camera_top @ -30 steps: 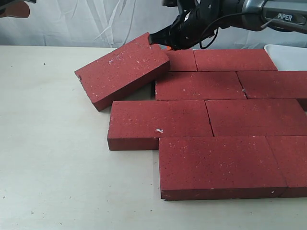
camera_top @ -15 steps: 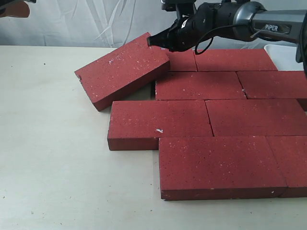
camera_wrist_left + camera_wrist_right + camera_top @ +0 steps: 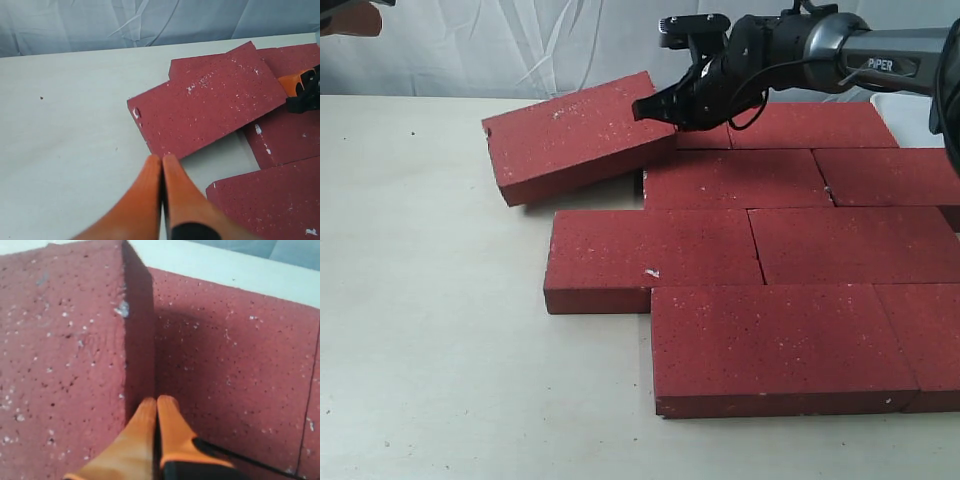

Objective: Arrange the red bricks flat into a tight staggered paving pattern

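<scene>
Jaws together, the right gripper (image 3: pixel 643 107) is touching the skewed brick (image 3: pixel 570 130) at eleven o'clock of the red bricks (image 3: pixel 650 255); left gripper (image 3: pixel 161 158) is hovering, also together.

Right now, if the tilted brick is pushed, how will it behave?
The tilted brick looks thick and rigid, so it probably slides without bending. One end rests on a neighbouring brick, so it may drop flat abruptly.
</scene>
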Motion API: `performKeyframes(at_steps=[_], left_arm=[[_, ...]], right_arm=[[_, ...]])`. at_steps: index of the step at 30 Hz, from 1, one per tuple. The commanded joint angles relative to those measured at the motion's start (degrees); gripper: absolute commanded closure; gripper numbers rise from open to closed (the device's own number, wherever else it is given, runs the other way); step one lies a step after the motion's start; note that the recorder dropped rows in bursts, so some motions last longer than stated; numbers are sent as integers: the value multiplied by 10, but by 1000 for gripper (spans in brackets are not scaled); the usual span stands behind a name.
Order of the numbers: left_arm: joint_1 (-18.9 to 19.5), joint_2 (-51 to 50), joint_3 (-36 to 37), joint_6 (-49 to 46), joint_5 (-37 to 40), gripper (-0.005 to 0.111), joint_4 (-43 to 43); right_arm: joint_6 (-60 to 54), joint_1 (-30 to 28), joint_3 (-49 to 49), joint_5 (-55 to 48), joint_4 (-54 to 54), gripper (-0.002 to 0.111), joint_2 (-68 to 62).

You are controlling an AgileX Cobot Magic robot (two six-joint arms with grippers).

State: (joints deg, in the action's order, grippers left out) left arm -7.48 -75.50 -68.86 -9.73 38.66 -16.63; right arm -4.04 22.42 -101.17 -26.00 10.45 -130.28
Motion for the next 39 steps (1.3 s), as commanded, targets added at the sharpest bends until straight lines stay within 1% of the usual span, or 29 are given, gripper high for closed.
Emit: performKeyframes(at_steps=[1, 8, 13, 18, 24, 27, 30, 33, 37, 39], left_arm=[[1, 3, -3, 3, -6, 107, -3], [1, 3, -3, 3, -6, 107, -3], [1, 3, -3, 3, -6, 107, -3], [1, 3, -3, 3, -6, 107, -3], [1, 3, -3, 6, -6, 107, 19], [1, 3, -3, 7, -6, 107, 23], [1, 3, -3, 7, -6, 107, 23], [1, 3, -3, 7, -6, 107, 23], [1, 3, -3, 7, -6, 107, 23], [1, 3, -3, 7, -6, 107, 23]], right_arm=[[-7, 0, -3, -46, 19, 109, 7], [-92, 2, -3, -63, 111, 109, 19], [-168, 23, -3, -99, 171, 109, 24], [-203, 41, -3, -132, 168, 109, 25], [-202, 36, -3, -121, 166, 109, 34], [-179, 34, -3, -99, 164, 109, 44], [-149, 33, -3, -56, 164, 109, 56], [-142, 33, -3, 11, 164, 109, 66], [-137, 33, -3, 129, 164, 109, 64], [-137, 33, -3, 163, 176, 109, 54]])
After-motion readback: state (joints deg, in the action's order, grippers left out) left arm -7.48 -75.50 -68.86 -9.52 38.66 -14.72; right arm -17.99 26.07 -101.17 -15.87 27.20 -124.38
